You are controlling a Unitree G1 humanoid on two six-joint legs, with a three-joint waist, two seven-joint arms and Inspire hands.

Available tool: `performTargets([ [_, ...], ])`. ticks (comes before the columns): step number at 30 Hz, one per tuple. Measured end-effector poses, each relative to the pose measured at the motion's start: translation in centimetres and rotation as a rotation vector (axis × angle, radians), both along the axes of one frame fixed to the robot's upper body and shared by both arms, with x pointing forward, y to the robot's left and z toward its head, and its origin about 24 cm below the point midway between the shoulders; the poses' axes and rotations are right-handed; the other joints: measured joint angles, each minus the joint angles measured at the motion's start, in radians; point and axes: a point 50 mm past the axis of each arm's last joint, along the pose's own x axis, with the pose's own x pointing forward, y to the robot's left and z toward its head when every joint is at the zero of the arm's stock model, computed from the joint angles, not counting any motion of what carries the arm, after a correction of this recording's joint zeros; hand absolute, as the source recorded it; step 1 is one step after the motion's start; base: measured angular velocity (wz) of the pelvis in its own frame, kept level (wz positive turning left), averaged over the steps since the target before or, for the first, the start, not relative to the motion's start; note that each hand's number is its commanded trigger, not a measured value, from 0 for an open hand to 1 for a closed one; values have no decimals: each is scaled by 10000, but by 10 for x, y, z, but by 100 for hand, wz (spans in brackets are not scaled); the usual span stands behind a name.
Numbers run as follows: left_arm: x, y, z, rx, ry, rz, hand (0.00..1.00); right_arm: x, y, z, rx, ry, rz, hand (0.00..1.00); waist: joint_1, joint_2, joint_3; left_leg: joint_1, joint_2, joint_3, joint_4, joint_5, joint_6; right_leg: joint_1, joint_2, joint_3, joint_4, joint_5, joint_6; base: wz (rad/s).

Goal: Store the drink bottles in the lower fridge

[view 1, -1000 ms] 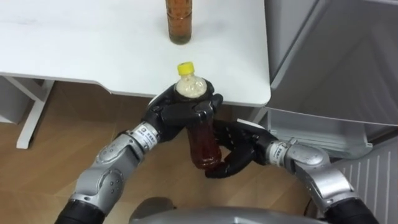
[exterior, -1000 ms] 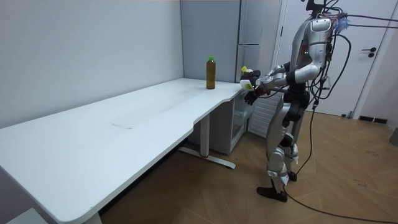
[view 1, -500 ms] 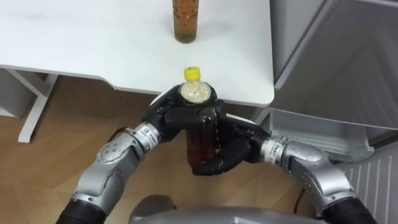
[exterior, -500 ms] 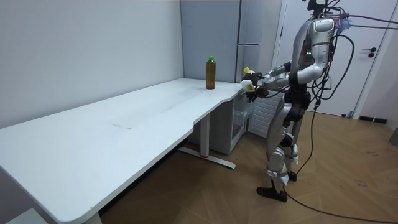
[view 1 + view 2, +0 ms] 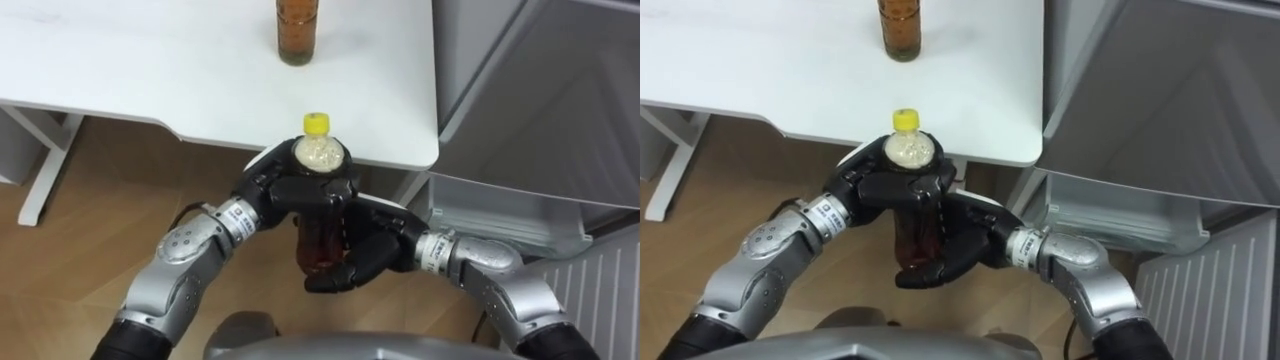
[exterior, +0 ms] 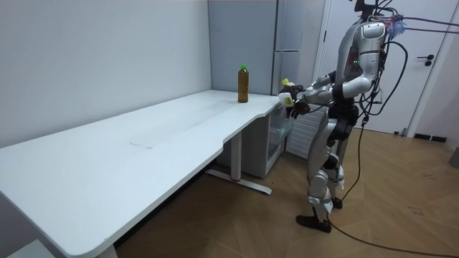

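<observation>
We hold the yellow-capped tea bottle (image 5: 318, 152) upright, just off the white bench's (image 5: 150, 70) near edge. Our left hand (image 5: 290, 190) fingers wrap its shoulder and our right hand (image 5: 370, 252) is open beside its base. A second bottle (image 5: 298, 30) stands on the bench.

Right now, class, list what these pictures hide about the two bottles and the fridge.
- Left eye view: yellow-capped bottle's middle, wrapped by the left hand.
- Left eye view: second bottle's top, cut by the upper edge.
- Room view: lower fridge's inside, too small.
</observation>
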Motion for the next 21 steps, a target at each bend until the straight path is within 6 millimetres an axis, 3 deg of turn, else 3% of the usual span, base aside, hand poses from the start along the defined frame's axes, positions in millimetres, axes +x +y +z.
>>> performTargets([
  [18, -2, -15, 8, -372, -449, -579, 100, 0, 4, -2, -50, -80, -558, 100, -23, 34, -26, 47, 24, 13, 1, 9, -5, -42, 11, 29, 125, 0, 1, 0],
  [19, -2, -15, 8, -378, -452, -572, 73, 0, 4, -1, -51, -110, -557, 100, -24, 37, -27, 48, 24, 14, 0, 9, -5, -40, 11, 28, 125, -1, 1, 0],
  [20, -2, -15, 8, -387, -455, -567, 31, 0, 5, -1, -60, -142, -566, 100, -25, 46, -23, 60, 23, 13, -3, 9, -5, -30, 11, 29, 124, -1, 1, 0],
  [21, -2, -15, 8, -391, -455, -560, 0, 0, 5, -1, -58, -176, -577, 100, -25, 56, -15, 88, 22, 13, -10, 9, -5, -10, 11, 33, 124, -1, 1, 0],
])
